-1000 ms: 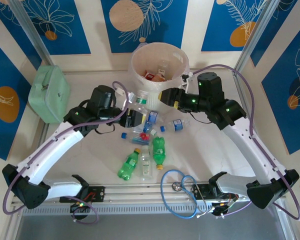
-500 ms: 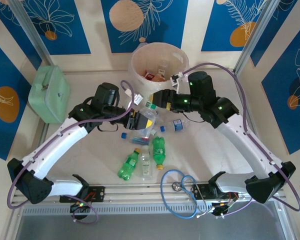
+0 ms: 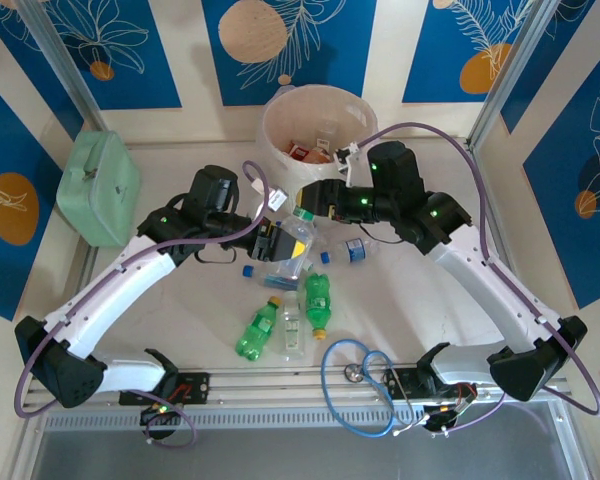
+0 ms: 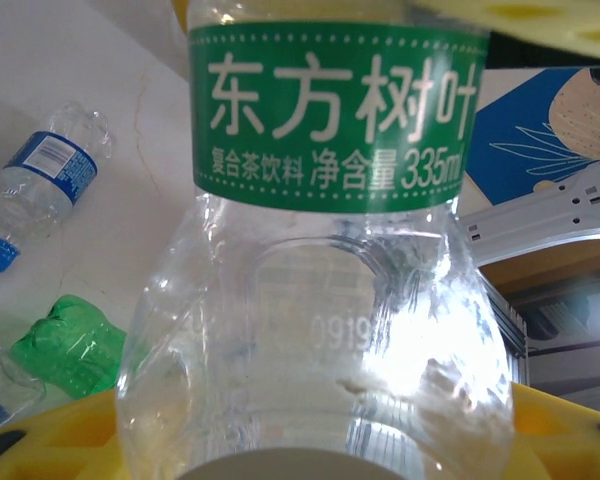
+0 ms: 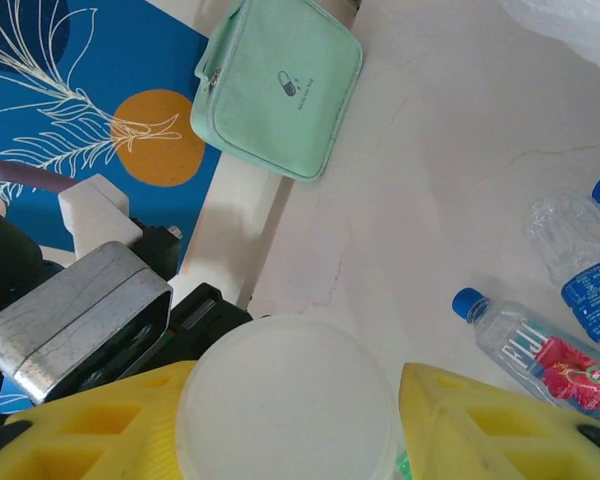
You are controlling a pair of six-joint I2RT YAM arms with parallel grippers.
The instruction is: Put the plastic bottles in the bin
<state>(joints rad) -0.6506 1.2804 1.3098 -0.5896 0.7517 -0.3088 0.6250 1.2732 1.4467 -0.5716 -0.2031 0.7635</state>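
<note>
A clear bottle with a green label (image 3: 293,232) (image 4: 320,250) hangs above the table's middle, and my left gripper (image 3: 278,241) (image 4: 320,445) is shut on its lower body. My right gripper (image 3: 308,206) (image 5: 290,420) comes from the other side, its yellow fingers (image 5: 460,420) closing round the bottle's white cap (image 5: 285,400). The round pale bin (image 3: 315,125) stands just behind, with items inside. On the table lie two green bottles (image 3: 257,330) (image 3: 318,300), a small clear one (image 3: 293,332) and a blue-labelled one (image 3: 355,249) (image 4: 45,175).
A mint-green case (image 3: 100,187) (image 5: 280,85) lies at the far left. A blue cable loop (image 3: 358,378) sits near the front rail. A red-labelled bottle (image 5: 550,355) lies beside the blue-labelled one. Metal frame posts flank the table.
My right gripper has swung left from the bin's front to the raised bottle's cap and narrowed round it. The left gripper turned the bottle slightly.
</note>
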